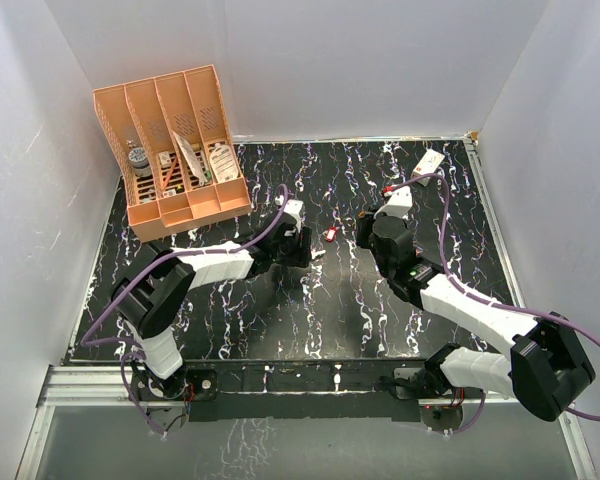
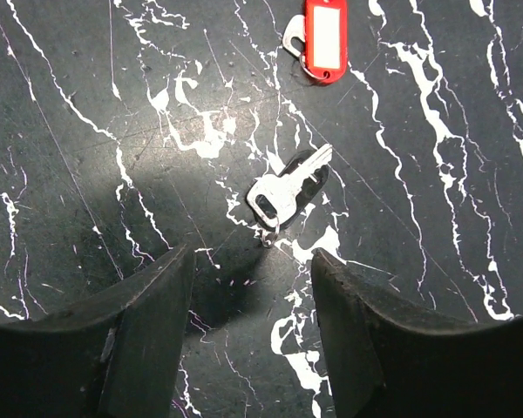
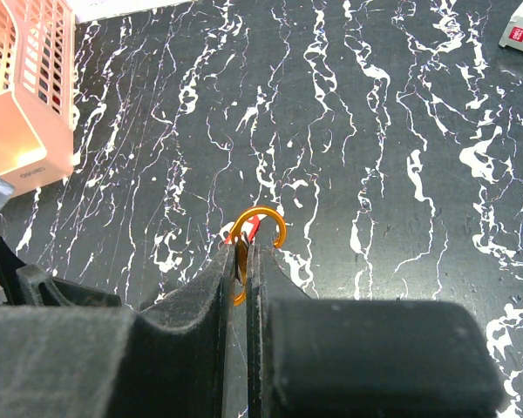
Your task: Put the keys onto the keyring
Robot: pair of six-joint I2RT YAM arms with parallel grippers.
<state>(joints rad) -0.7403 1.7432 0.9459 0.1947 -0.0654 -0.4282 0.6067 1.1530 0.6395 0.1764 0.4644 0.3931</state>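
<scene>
Right gripper (image 3: 244,254) pinches gold wire keyring (image 3: 260,209) — left gripper (image 2: 253,266), spread wide over flat silver key (image 2: 283,187), likely grasps next.

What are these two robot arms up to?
They are trying to get two keys onto a small gold keyring, which the right hand is shut on. The left hand is open, poised over the silvery key, which lies flat on the black marbled table. The red-headed key lies farther off on the table, not held. Neither key is on the ring yet.
</scene>
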